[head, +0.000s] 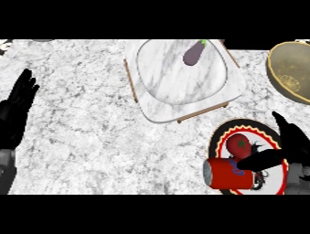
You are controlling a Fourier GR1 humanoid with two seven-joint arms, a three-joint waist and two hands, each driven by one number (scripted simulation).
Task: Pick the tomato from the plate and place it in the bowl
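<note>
Head view looks steeply down on a speckled grey bench [89,132]. At the far left edge the left hand [12,112] rests with its fingers straight and spread, pointing away toward the far side, holding nothing; its grey forearm enters from the near left corner, and the lower part of the palm merges into dark shadow, so its outline there is hard to follow.

Near the middle, toward the far side, lies a marble tray [184,98] with a wooden rim, tilted a little in the view. A small purple eggplant [195,54] rests on its far part, and the tray's far edge is cut off by the top of the view.

Right of that, on the near side, sits a round plate [230,129] with a black and red rim. The tomato [239,144] lies on the plate, red with a dark stem. A red can [226,173] lies on its side at the plate's near left edge, overlapping the rim. The right hand [289,148] hangs over the plate's right part, fingers wide apart: the thumb reaches left across the plate just near the tomato, while the other fingers point away. Whether the thumb touches the tomato cannot be told. The hand hides much of the plate's right side.

At the far right a yellowish bowl [302,73] stands well apart from the plate, its right part cut off.
</note>
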